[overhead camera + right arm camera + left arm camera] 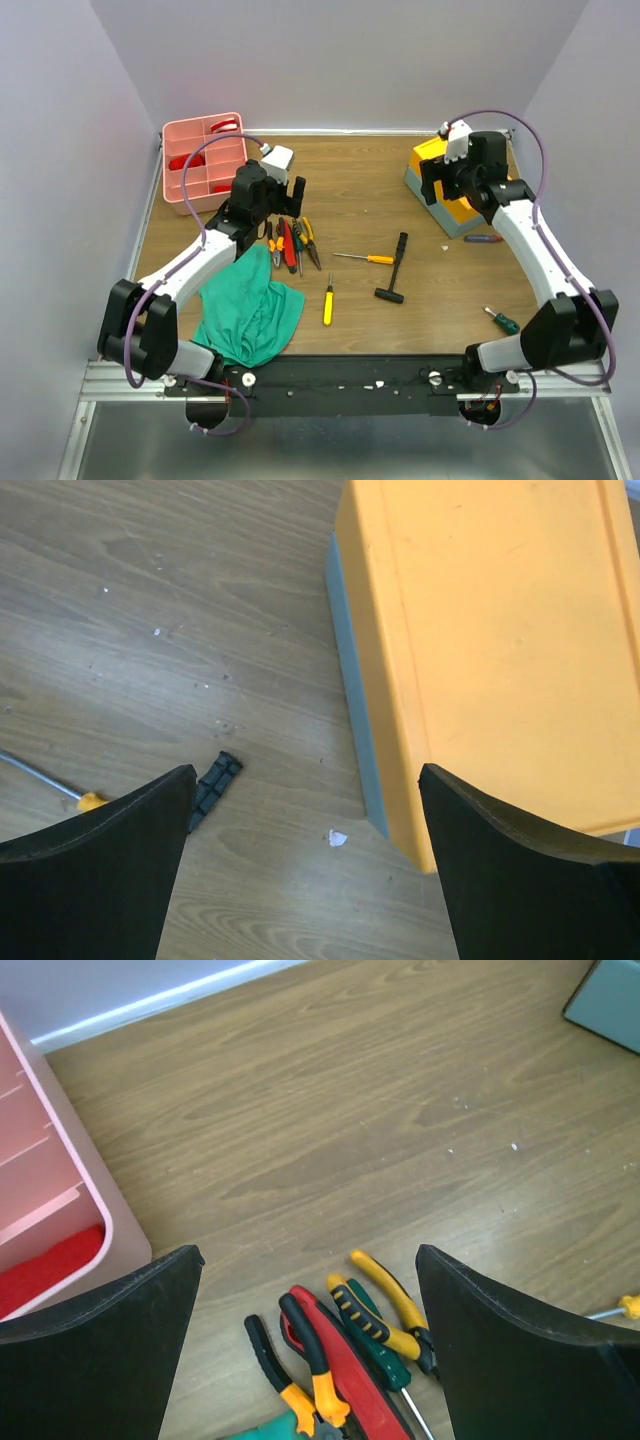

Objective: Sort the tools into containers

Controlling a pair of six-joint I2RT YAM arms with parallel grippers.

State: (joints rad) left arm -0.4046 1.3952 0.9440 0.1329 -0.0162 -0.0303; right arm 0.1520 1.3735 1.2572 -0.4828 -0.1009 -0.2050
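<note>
Currently both arms reach out over the wooden table (360, 200). Left gripper (306, 1256): fingers spread wide, nothing between them. It sits over bare wood just past the handle ends of a bundle of pliers (290, 240), with the pink tray (190, 124) close on its left. Wrist view of the bundle: red-handled pliers (345, 1365), yellow-and-black pliers (385, 1305), orange-and-black pliers (305, 1365) and a dark green screwdriver (382, 1350), lying side by side and touching. The tray holds red items (181, 160) in at least two compartments; what they are cannot be told. Right gripper (305, 772): fingers likewise spread and empty, hanging beside a corner of the toolbox (500, 630), yellow top on grey base, at the table's far right. Mid-table, apart from both containers: black hammer (397, 268), one yellow screwdriver (366, 258) just left of its handle, and a second yellow screwdriver (327, 302) nearer the arms. Green-handled screwdriver (503, 320) lies near the right arm's base. A small blue-handled tool (483, 238) lies just beside the toolbox's grey base. Green cloth (250, 305) is crumpled at near left, its top edge meeting the pliers.
</note>
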